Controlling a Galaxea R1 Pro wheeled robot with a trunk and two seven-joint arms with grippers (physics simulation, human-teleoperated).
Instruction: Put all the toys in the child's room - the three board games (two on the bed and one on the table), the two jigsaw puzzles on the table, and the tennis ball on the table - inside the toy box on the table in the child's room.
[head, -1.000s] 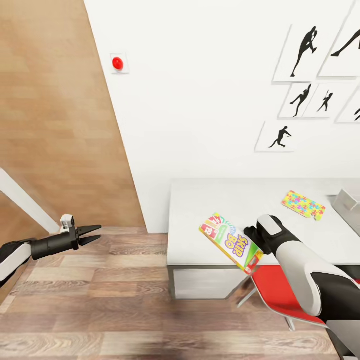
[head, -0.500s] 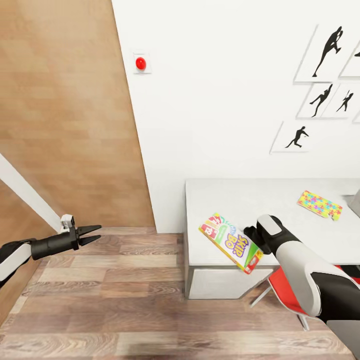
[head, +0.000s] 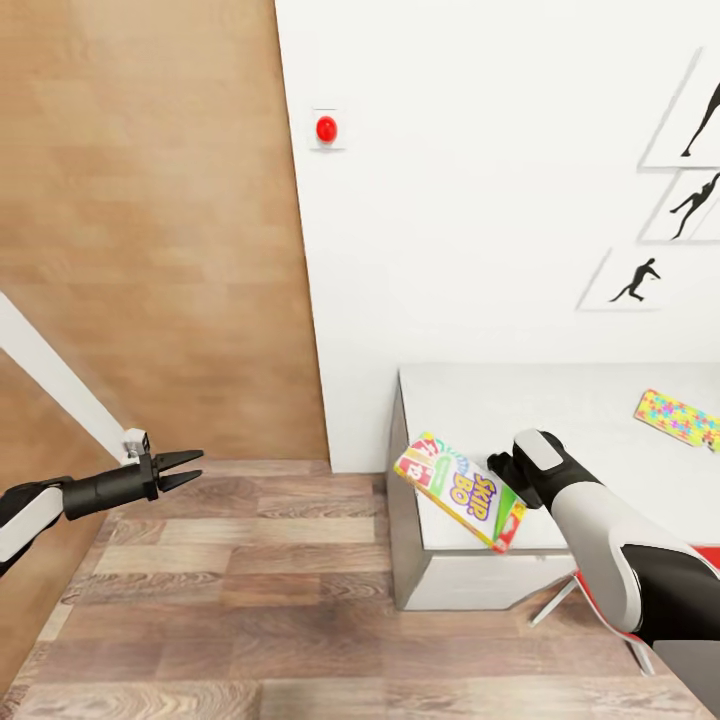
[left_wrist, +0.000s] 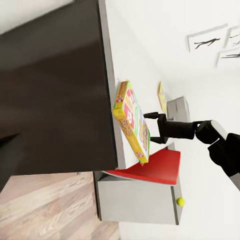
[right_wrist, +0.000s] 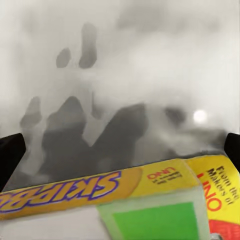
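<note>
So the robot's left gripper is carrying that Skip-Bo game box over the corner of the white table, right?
Not quite: the right gripper is pushing the Skip-Bo game box toward the corner of the white table. The head view shows it; the left gripper hangs open and empty above the wood floor.

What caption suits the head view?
Right gripper pushing a colourful Skip-Bo board game box across a white table.
</note>
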